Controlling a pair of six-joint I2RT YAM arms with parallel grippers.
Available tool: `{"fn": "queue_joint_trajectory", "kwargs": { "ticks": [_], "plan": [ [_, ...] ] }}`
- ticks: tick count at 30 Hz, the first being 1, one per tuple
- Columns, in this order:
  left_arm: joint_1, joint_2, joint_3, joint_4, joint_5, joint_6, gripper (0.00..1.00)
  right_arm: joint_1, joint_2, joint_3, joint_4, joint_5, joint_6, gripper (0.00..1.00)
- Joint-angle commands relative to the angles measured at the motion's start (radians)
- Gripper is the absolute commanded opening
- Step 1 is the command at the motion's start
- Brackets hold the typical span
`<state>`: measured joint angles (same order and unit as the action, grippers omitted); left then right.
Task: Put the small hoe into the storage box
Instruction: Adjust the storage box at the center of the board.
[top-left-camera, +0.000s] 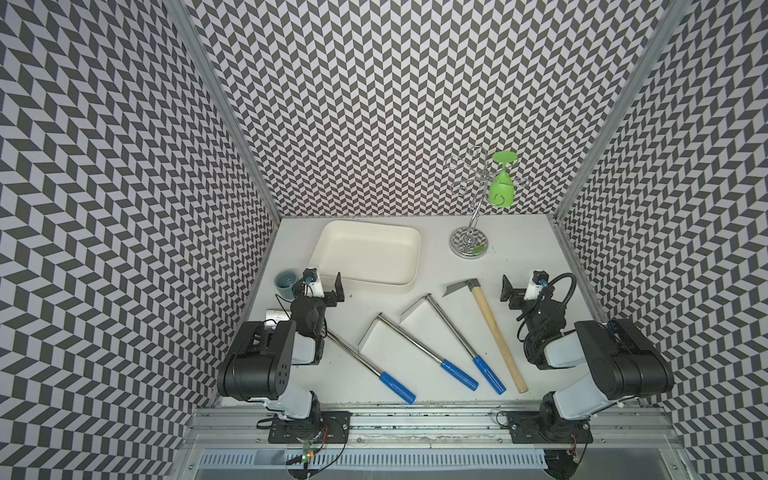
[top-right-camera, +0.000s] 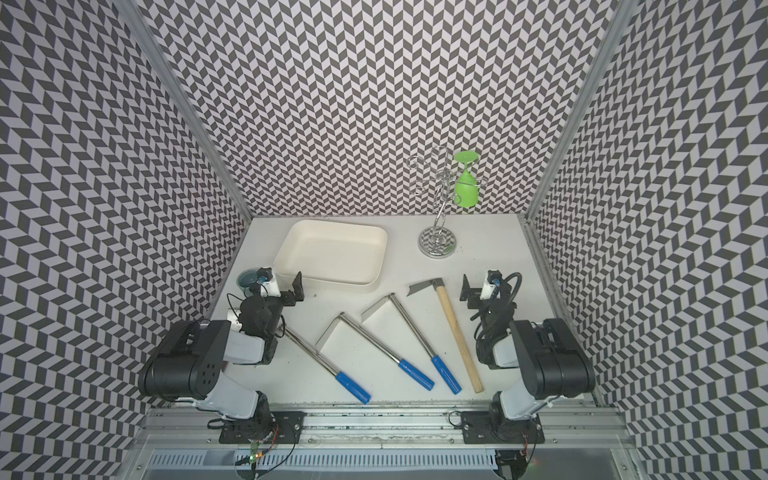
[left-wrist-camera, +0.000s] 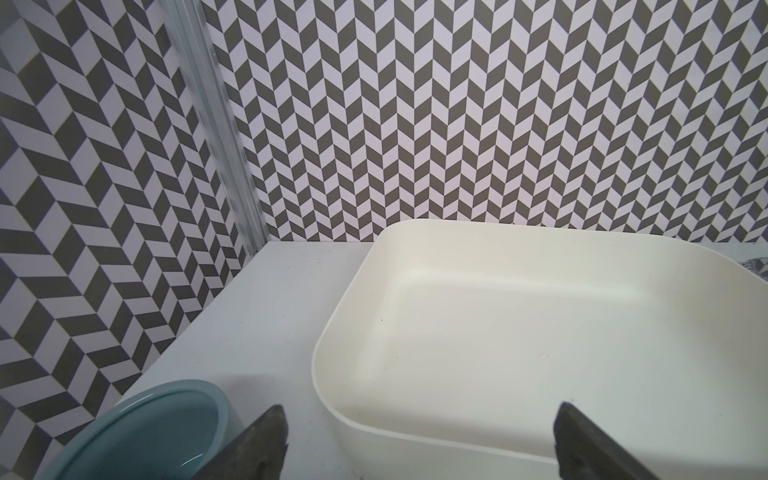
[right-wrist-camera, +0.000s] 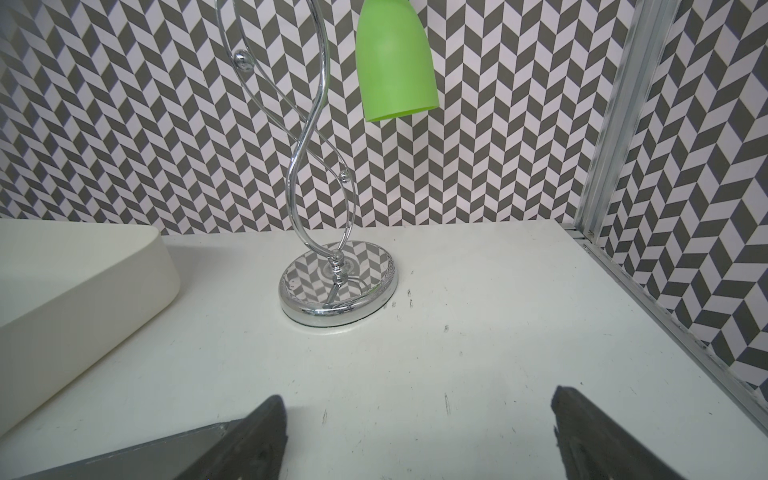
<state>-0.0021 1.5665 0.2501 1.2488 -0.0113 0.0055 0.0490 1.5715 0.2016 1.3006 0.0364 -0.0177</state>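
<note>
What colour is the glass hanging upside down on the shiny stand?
The hanging glass is bright green, clearest in the right wrist view.

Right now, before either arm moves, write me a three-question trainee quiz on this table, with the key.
1. True or false: the small hoe already lies inside the storage box.
2. Which is nearer the hoe's metal head? A) the left gripper B) the right gripper
3. Fill in: the green glass hangs upside down from the ____.

Key: 1 false, it lies on the table outside the box; 2 B; 3 chrome rack.
</note>
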Motion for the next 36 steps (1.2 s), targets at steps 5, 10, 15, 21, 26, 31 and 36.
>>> {"fn": "queue_joint_trajectory", "kwargs": {
  "ticks": [5, 10, 15, 21, 26, 31, 36],
  "plan": [
    [-0.004, -0.007, 0.006, 0.013, -0.027, -0.01, 1.0, -0.033, -0.011, 0.012, 0.025, -0.024, 0.026, 0.99],
    [-0.008, -0.013, 0.006, 0.013, -0.034, -0.01, 1.0, -0.031, -0.022, 0.06, -0.036, -0.037, 0.006, 0.99],
    [-0.008, -0.148, 0.116, -0.279, -0.045, -0.009, 1.0, -0.025, -0.138, 0.149, -0.264, 0.0, 0.019, 0.99],
    [-0.025, -0.253, 0.327, -0.655, -0.012, -0.174, 0.97, -0.002, -0.239, 0.39, -0.824, 0.091, 0.3, 0.98],
    [-0.134, -0.192, 0.681, -1.111, -0.077, -0.24, 0.88, 0.132, -0.207, 0.583, -1.032, 0.122, 0.385, 0.96],
    [-0.161, -0.084, 0.994, -1.425, -0.136, -0.241, 0.84, 0.29, -0.203, 0.692, -1.157, 0.124, 0.384, 0.97],
    [-0.122, 0.016, 1.209, -1.607, -0.16, -0.135, 0.84, 0.327, -0.226, 0.723, -1.236, -0.008, 0.423, 0.97]
  ]
}}
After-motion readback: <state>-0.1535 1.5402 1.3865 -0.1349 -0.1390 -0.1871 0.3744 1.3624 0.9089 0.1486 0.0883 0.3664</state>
